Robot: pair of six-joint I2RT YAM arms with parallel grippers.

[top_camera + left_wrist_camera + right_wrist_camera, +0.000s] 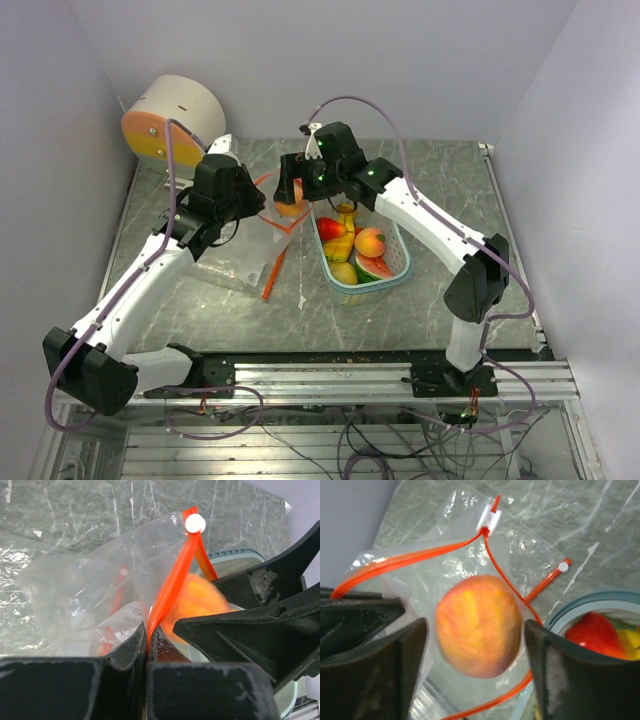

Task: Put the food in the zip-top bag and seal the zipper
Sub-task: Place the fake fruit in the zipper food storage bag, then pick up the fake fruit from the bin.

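Near the middle sits the pale blue basket (362,296) on the marbled table (450,170), and that's our marker. Inside it there's a watermelon slice (376,267) at the near end and a second peach (370,242) just behind. A red piece (329,228) and a banana (346,215) lie toward the far end. The yellow-green bits between them run together and are hard to separate. The left wrist view cuts the basket down to a sliver of rim.

Left of the basket lies the zip-top bag (235,270), clear and crinkled, its outline tough to trace against the stone. Something printed shows through the film from the left wrist, unreadable. At the bag's far edge, left of the basket's far end, the left pincer (148,637) is pressed together on the orange zipper strip (172,580), holding the mouth up.

Just beyond the basket's far-left corner, the right pincer (292,188) hangs over that mouth. Its fingers (395,655) are spread with the peach (479,625) between them, a thin gap on each side, no contact that I can see. The peach is smeared. The orange rim loops round it, but whether it's above the rim or past it, I can't tell. From above, the pincer covers its upper half. A white slider (489,519) sits at the rim's far end.

Far back-left of the basket stands a white drum (175,115) with an orange face.
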